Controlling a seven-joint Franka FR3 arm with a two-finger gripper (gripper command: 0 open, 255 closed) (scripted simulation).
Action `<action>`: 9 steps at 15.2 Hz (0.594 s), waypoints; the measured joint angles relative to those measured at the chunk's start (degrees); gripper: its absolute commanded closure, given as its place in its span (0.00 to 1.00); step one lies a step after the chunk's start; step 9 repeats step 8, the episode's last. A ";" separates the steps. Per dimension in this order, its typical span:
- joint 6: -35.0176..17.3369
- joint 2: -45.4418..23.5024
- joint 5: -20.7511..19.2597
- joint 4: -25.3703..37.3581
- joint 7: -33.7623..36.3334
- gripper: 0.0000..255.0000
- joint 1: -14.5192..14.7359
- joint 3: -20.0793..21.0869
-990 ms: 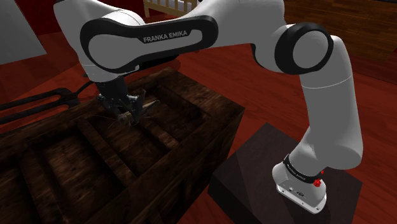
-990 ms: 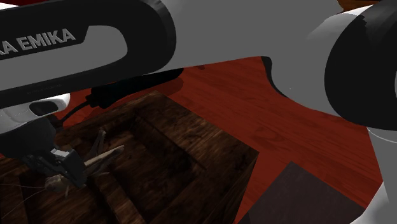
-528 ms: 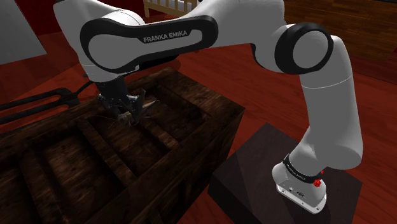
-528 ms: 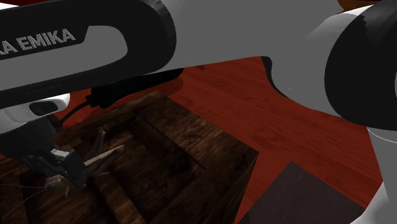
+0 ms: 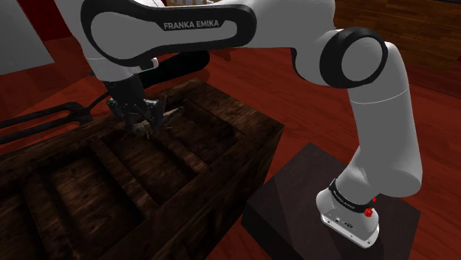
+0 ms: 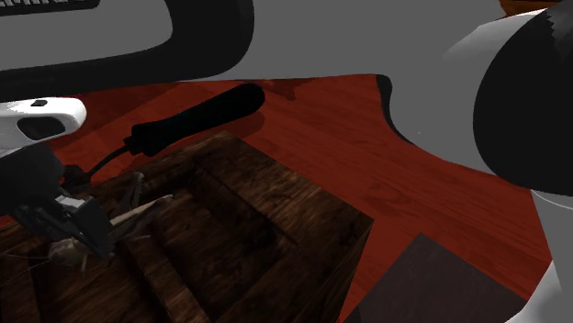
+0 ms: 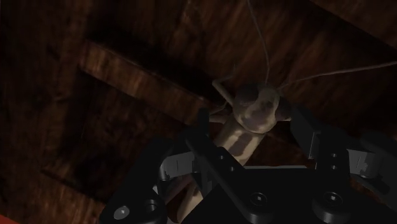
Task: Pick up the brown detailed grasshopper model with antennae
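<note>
Brown grasshopper model [image 7: 254, 109] is sitting clamped in the end effector [image 7: 249, 127]; a slow, straight lift is looking safest for antennae [image 7: 263, 51] ahead.

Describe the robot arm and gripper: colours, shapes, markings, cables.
The arm has rounded white links, black joints and white FRANKA EMIKA lettering on a black band. The gripper is all black, two-fingered. A thin black cable runs near the wrist.

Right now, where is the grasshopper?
In the wrist view the tan grasshopper is clasped in the black gripper, over the dark wooden table at the shoulder view's upper left.
</note>
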State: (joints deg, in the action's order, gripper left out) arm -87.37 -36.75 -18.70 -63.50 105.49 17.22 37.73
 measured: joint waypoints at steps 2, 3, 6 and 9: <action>1.98 -0.38 -0.15 2.50 -0.22 1.00 0.68 -0.09; 2.82 -0.46 -0.18 3.47 -0.26 1.00 0.96 -0.10; 6.11 -1.68 -0.69 8.22 -0.54 1.00 2.54 -0.41; 7.67 -2.07 -0.88 10.31 -0.73 1.00 3.17 -0.53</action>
